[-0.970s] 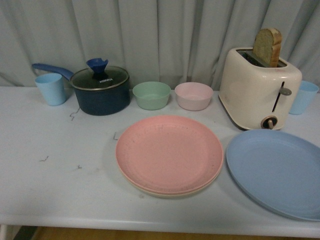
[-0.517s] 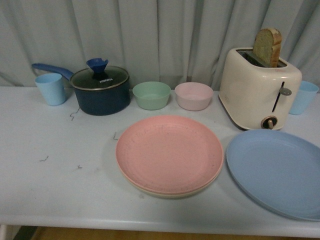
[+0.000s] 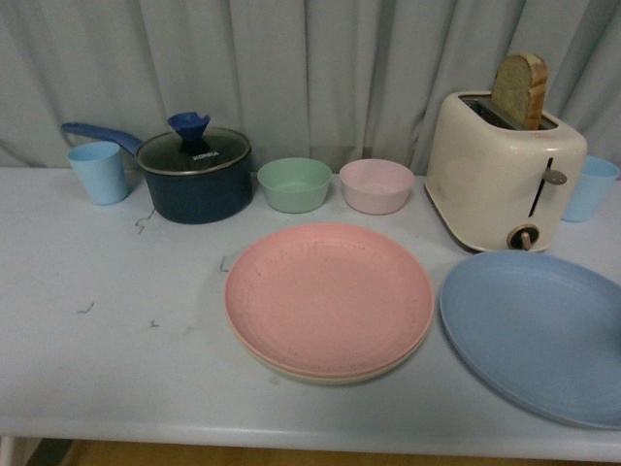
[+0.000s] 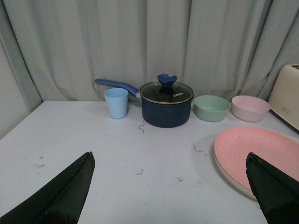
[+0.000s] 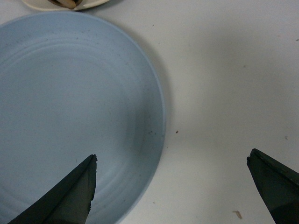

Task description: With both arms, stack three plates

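Note:
The pink plate point(image 3: 328, 296) lies on top of the beige plate point(image 3: 330, 377) at the middle of the table; only the beige rim shows under it. The blue plate point(image 3: 539, 335) lies alone to their right, near the front edge. Neither arm shows in the front view. My left gripper point(image 4: 169, 156) is open above bare table, with the pink plate point(image 4: 261, 151) and the beige rim point(image 4: 233, 179) by one fingertip. My right gripper point(image 5: 172, 155) is open and straddles the rim of the blue plate point(image 5: 70, 107), one finger over the plate and the other over the table.
Along the back stand a light blue cup point(image 3: 97, 172), a dark blue lidded pot point(image 3: 194, 180), a green bowl point(image 3: 294, 184), a pink bowl point(image 3: 376, 186), a cream toaster point(image 3: 500, 175) holding a bread slice, and another blue cup point(image 3: 590, 189). A curtain hangs behind.

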